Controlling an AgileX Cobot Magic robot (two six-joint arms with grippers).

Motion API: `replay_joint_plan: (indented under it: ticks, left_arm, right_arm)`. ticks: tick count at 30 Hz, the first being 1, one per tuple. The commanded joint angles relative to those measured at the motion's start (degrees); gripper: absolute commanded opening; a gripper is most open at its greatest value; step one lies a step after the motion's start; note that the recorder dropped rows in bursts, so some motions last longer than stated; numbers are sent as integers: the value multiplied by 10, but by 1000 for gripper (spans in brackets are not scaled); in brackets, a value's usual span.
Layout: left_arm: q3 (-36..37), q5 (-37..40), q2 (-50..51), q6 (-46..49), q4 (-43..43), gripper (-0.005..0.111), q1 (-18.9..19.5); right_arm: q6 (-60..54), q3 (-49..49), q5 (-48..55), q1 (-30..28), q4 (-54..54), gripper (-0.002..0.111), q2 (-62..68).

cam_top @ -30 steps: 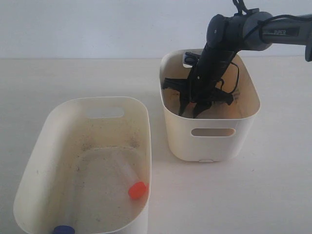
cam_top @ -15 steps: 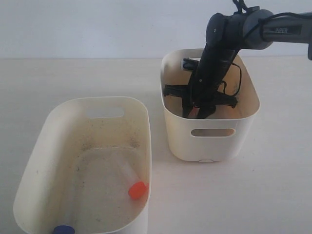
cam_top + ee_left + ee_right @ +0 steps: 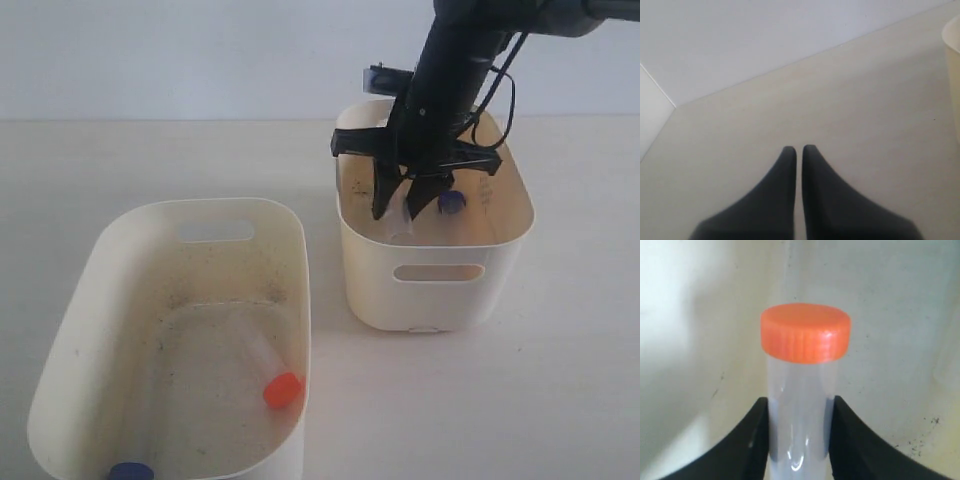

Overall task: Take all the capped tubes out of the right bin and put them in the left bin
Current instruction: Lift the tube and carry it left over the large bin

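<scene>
Plainly, our right gripper (image 3: 800, 407) has its jaws half-closed on the clear body of an orange-capped tube (image 3: 801, 377) just under the cap, at the mouth of the right bin (image 3: 440, 295); we judge it light, stiff and slick.

A pale beige table (image 3: 560, 400) is spread across the scene, bordered at the far side by a plain whitish wall (image 3: 200, 60).
</scene>
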Motion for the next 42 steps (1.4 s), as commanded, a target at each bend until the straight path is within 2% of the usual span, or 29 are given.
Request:
replay_joint_plan:
  ticks: [1,7,12,16,28,37,40,42]
  left_arm:
    - [-2,-3,0,-5,-2,4,-3]
    - [-2,-3,0,-5,-2,4,-3]
    - [-2,-3,0,-5,-2,4,-3]
    - [-2,-3,0,-5,-2,4,-3]
    - [-2,-3,0,-5,-2,4,-3]
    - [-2,-3,0,-5,-2,4,-3]
    - [-2,-3,0,-5,-2,4,-3]
    - [-2,-3,0,-5,-2,4,-3]
  right_arm:
    - [-4,1,4,1,-12,0,-54]
    - [-7,1,4,1,-37,0,-140]
    - [-65,1,4,18,-2,0,-160]
    - [-95,1,4,57,-1,0,-162]
    - [-157,1,4,238,-2,0,-161]
    - [-165,1,4,285,-3,0,-143]
    - [-172,1,4,290,-1,6,-134]
    - [-173,1,4,290,0,19,-131]
